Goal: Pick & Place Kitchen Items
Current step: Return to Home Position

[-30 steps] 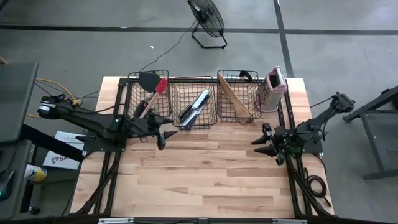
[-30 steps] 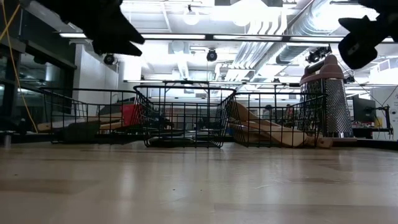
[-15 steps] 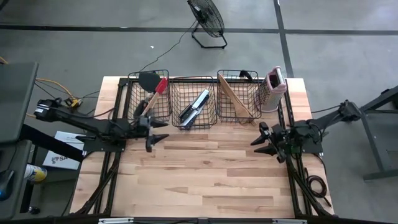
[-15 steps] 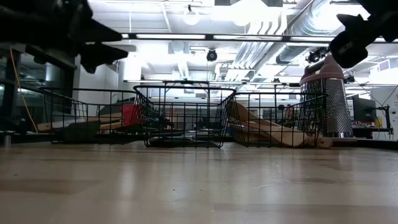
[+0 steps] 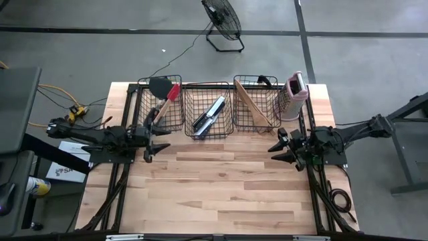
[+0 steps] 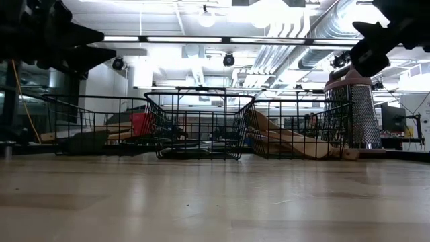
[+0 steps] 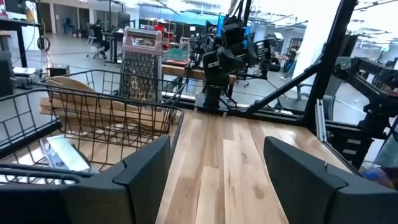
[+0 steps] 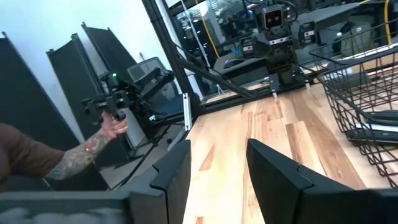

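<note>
In the high view the kitchen items lie in three black wire baskets along the far edge. A black spatula [image 5: 159,86] and a red-headed spatula [image 5: 174,92] are in the left one, their heads resting over its far rim. Steel knives [image 5: 209,114] are in the middle one, and pale wooden utensils [image 5: 253,104] lean in the right one. My left gripper [image 5: 162,142] hovers open just nearside of the left basket. My right gripper [image 5: 277,148] hovers open nearside of the right basket. Each wrist view shows open, bare fingers, my left gripper [image 7: 214,180] and my right gripper [image 8: 221,177].
A pink-and-white box grater [image 5: 294,94] stands upright at the far right corner, beside the right basket [image 5: 255,100]. Bare wooden tabletop [image 5: 221,187] stretches between the arms and toward the near edge. A person's tattooed forearm [image 8: 74,152] holding a device shows beyond the table's near edge.
My left gripper has drawn back toward the table's left edge, from in front of the gap between the left and middle baskets to in front of the left basket, staying open and off the table. The utensils and baskets have not moved.
</note>
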{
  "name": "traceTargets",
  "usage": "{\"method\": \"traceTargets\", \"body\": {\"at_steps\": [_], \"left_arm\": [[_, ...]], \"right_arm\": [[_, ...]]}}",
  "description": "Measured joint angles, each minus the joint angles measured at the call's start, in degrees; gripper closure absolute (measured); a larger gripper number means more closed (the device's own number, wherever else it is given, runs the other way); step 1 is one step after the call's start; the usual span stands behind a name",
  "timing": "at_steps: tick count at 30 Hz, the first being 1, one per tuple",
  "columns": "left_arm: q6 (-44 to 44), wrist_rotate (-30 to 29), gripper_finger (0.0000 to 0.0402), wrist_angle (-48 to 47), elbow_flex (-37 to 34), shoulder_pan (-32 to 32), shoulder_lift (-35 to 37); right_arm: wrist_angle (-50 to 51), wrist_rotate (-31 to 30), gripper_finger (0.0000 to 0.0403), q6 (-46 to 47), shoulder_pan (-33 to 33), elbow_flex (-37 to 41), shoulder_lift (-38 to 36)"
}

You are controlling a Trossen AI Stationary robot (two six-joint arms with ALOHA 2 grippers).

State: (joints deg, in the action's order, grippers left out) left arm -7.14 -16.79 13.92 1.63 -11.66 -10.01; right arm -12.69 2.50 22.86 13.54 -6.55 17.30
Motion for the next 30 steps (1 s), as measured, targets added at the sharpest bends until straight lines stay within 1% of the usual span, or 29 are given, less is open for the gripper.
{"method": "traceTargets", "body": {"at_steps": [6, 9, 11, 13, 18, 24, 28, 30], "left_arm": [[1.7, 0.2, 0.0148, -9.5, -0.1, 0.0, 10.2], [2.4, 1.0, 0.0148, -10.9, 0.3, 0.0, 9.6], [2.6, 1.3, 0.0148, -11.0, 0.3, 0.0, 9.6], [2.4, 1.2, 0.0148, -10.8, 0.3, 0.0, 9.8], [2.4, 1.0, 0.0148, -10.8, 0.3, 0.0, 9.7], [2.5, 0.7, 0.0148, -10.6, 0.3, 0.0, 9.7], [2.3, 0.7, 0.0148, -11.0, 0.3, 0.0, 9.7], [1.9, 0.7, 0.0148, -11.2, 0.3, 0.0, 9.7]], "right_arm": [[0.0, 5.8, 0.0254, 0.4, -4.4, 0.0, 0.0], [0.0, 10.1, 0.0254, 0.9, -6.1, 0.0, 0.0], [-0.2, 11.5, 0.0254, 0.4, -6.6, 0.0, -0.2], [0.0, 11.2, 0.0254, -0.8, -6.7, 0.0, -0.4], [0.0, 5.1, 0.0254, -4.8, -7.7, 0.0, -0.3], [-0.2, 4.7, 0.0254, -7.7, -8.0, 0.1, -0.3], [-7.5, 4.6, 0.0254, -6.5, -8.0, 4.7, -0.3], [-8.7, 3.1, 0.0254, -5.8, -8.0, 6.0, -0.2]]}}
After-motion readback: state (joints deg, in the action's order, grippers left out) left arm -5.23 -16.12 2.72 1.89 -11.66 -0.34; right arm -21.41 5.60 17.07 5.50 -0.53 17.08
